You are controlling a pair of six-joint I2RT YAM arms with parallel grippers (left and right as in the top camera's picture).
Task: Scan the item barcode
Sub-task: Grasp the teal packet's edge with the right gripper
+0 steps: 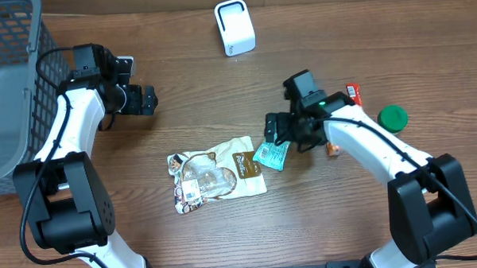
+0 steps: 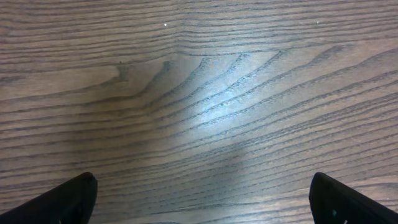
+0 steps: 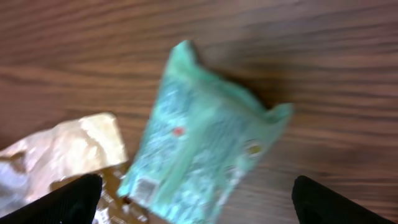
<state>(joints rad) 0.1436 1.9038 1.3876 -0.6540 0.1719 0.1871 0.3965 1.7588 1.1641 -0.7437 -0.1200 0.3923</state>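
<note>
Brown wood-grain table (image 1: pixel 221 95), a grey mesh basket (image 1: pixel 14 78) at its far left edge, a small white box (image 1: pixel 235 27) standing near the back. A green lid (image 1: pixel 393 117) sits off to the right, with a little red item (image 1: pixel 354 92) near it.

In the middle lies a beige pouch (image 1: pixel 216 177), flat. Just beside it, at its right corner, lies the teal packet (image 1: pixel 271 155), crumpled and flat on the wood.

The left gripper (image 1: pixel 148 100) hangs by the basket, jaws spread wide, nothing between them; its wrist camera shows only bare grain.

The right gripper (image 1: pixel 272 133) sits right over the packet's upper edge, fingers wide apart, released, gripping nothing. From its wrist the packet fills the gap ahead. That view is blurred, so the pale patch near the packet's lower corner may be a label; no telling.
</note>
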